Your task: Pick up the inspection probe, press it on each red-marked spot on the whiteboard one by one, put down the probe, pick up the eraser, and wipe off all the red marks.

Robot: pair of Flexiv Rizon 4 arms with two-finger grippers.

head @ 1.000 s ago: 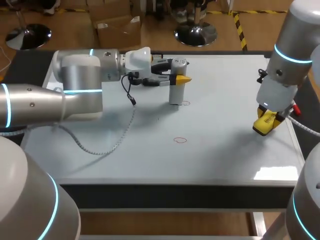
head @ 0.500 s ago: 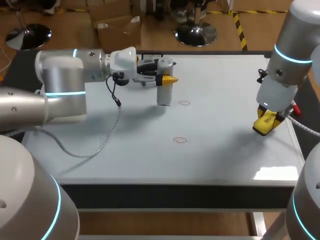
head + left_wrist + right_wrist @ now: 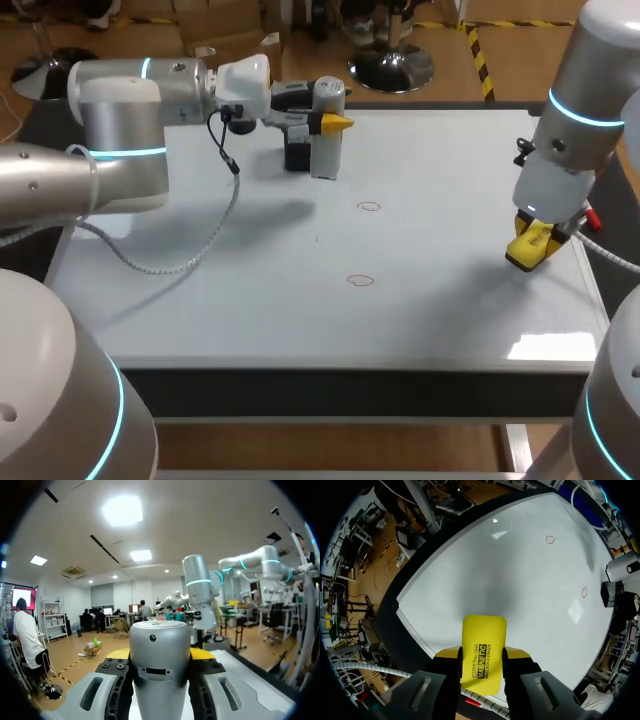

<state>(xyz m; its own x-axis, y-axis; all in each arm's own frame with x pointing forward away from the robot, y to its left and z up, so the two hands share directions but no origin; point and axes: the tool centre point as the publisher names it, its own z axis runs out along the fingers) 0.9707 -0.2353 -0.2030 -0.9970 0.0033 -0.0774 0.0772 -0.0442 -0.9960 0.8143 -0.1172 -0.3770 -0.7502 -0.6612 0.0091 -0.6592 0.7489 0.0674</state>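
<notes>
Probe (image 3: 325,150) first, near the far edge of the whiteboard (image 3: 200,300): it stands upright, clenched between the fingers of the left end effector (image 3: 328,122), right beside a black block (image 3: 297,155). Its foot is clear of the board. The wrist view shows the fingers gripping it from both sides near its rounded top.

Further right, both well apart from the probe, lie the far red mark (image 3: 369,207) and the near red mark (image 3: 360,281), two thin rings. At the board's right edge the right end effector (image 3: 533,243) grasps the yellow eraser (image 3: 522,252), held low over the surface.

Judging from this, the probe is being lifted. Three things could go wrong:

- **Probe topples.** Released while tilted or off the surface, the tall cylinder could fall and roll.
- **Block is knocked.** It stands so close that the probe or a finger could clip it.
- **Wipe goes poorly.** Gripped by one end, the eraser could pivot under pressure and leave part of a ring. The right arm could also meet the left one if that lingers over the board.
</notes>
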